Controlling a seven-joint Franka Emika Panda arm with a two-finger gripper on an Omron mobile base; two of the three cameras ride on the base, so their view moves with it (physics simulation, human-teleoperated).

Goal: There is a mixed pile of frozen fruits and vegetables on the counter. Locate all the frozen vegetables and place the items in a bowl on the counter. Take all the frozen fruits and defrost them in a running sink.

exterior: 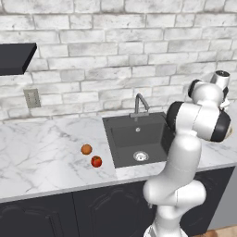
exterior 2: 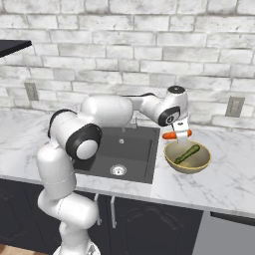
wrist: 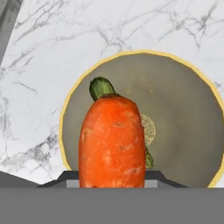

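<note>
My gripper (exterior 2: 177, 134) is shut on the orange carrot (exterior 2: 172, 135), holding it just above the left rim of the tan bowl (exterior 2: 174, 160) on the white marble counter (exterior 2: 229, 179). In the hand view the carrot (wrist: 112, 142) stands large in front of the bowl (wrist: 183, 109) below it. The dark green cucumber-like stick (exterior 2: 187, 154) lies inside the bowl. Left of the black sink (exterior: 125, 139), the dull orange fruit (exterior: 86, 149) and the shiny red fruit (exterior: 96, 161) rest on the counter (exterior: 37, 157). The faucet (exterior: 140, 104) rises behind the sink.
A brick wall with outlets (exterior: 32, 98) (exterior 2: 233, 106) backs the counter. A dark shelf (exterior: 16, 58) juts out at the upper left. Dark cabinet doors (exterior: 92, 213) run under the slab. The sink drain (exterior 2: 118, 170) lies left of the bowl.
</note>
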